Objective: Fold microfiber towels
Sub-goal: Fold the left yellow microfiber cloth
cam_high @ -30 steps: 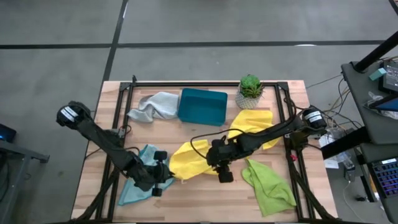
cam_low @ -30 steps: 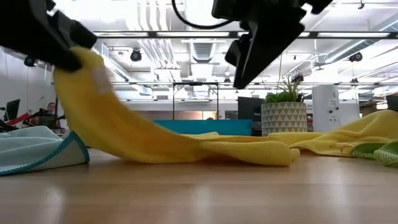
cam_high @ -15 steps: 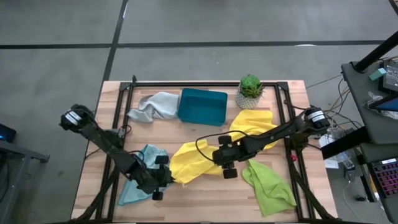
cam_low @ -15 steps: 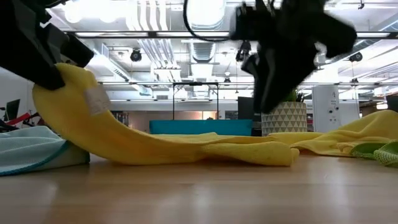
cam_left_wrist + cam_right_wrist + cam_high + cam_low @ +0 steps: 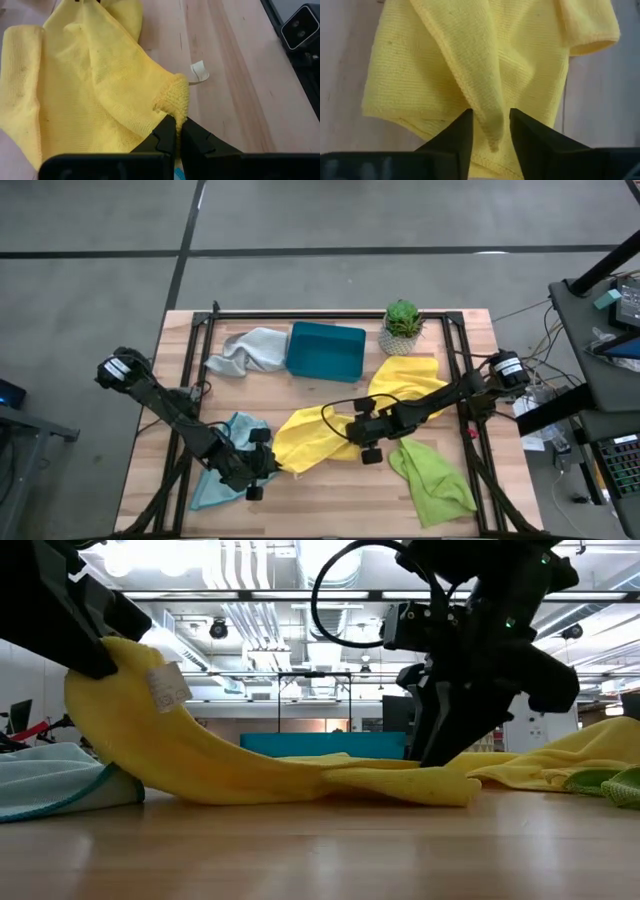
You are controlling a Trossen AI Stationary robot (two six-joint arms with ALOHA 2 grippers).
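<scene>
Yellow towel: left gripper clenches one corner; right gripper straddles a fold, parted.

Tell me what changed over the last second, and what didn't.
The right gripper moved toward the right side of the table and came down from above the yellow towel onto it; its fingers now straddle a raised fold, narrowing but not yet shut. The left gripper kept its pinch on the towel's corner, shifting slightly toward the table's front edge. The other towels, the teal tray and the potted plant stayed put.
</scene>
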